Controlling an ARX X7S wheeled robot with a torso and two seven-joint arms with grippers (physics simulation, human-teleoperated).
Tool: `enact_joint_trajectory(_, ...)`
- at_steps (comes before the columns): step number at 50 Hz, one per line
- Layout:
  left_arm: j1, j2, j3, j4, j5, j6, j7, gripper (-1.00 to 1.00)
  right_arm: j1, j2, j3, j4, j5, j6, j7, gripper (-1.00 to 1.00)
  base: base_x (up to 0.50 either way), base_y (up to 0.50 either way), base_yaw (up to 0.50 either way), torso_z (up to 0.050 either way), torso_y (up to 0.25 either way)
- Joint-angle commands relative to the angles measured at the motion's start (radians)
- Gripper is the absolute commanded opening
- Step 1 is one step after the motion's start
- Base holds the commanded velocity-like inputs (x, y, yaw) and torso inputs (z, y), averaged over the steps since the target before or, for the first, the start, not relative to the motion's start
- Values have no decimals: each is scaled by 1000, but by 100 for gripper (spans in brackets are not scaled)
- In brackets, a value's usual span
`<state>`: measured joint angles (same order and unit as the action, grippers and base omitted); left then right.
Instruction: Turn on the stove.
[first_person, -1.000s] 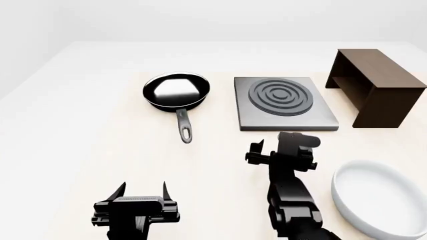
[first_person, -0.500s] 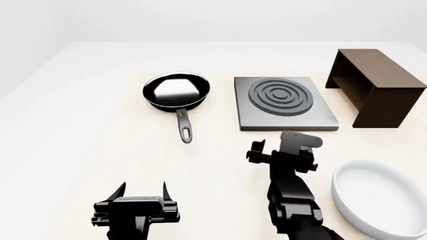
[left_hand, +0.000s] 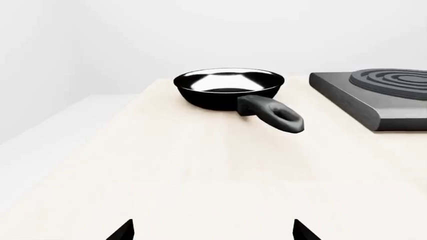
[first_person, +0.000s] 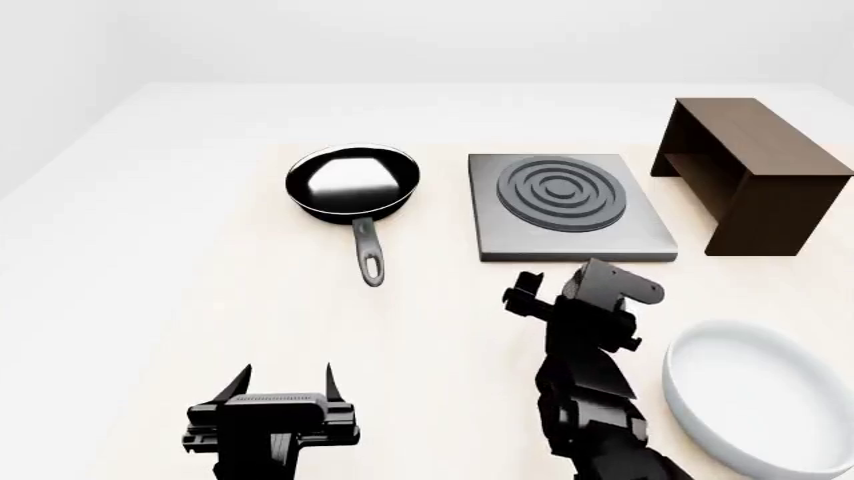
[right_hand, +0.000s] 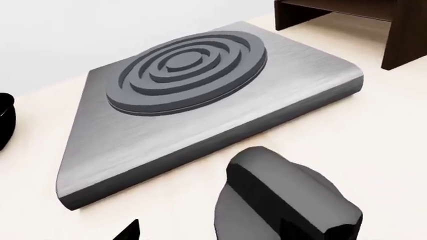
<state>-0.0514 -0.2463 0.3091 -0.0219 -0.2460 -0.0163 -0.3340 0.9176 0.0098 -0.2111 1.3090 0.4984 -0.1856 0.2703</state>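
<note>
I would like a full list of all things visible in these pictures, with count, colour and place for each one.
stove: one, grey plate with dark rings, centre right of the table
knob: one, black, on the table just in front of the stove
frying pan: one, black, left of the stove, handle toward the robot
box-shelf: one, dark brown, far right
bowl: one, white, near right
table: one, pale cream
left hand: black, open, low near left
right hand: black, in front of the stove, over the knob

Grey stove (first_person: 571, 205) with dark concentric rings, black frying pan (first_person: 352, 184), dark brown shelf (first_person: 747, 172), white bowl (first_person: 761, 395)
</note>
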Motion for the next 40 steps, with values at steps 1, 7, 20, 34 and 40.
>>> enact_joint_trajectory(1,9,8,-8,6,5,32,20,100,-10,-9,8,0,39,-19,-8,100,0,0,0,0,0)
enact_joint_trajectory(7,8,7,-6,8,4,31,19,100,-8,-9,33,0,26,-33,-12,100,0,0,0,0,0)
enact_joint_trajectory(20,7,2,0,15,0,27,12,100,3,-9,84,0,-30,-43,-19,100,0,0,0,0,0)
enact_joint_trajectory(34,5,0,5,3,-3,39,11,100,12,-9,87,0,-62,-52,-13,100,0,0,0,0,0)
enact_joint_trajectory(40,6,-3,7,10,-6,34,6,100,15,-9,70,0,-52,-52,-8,100,0,0,0,0,3)
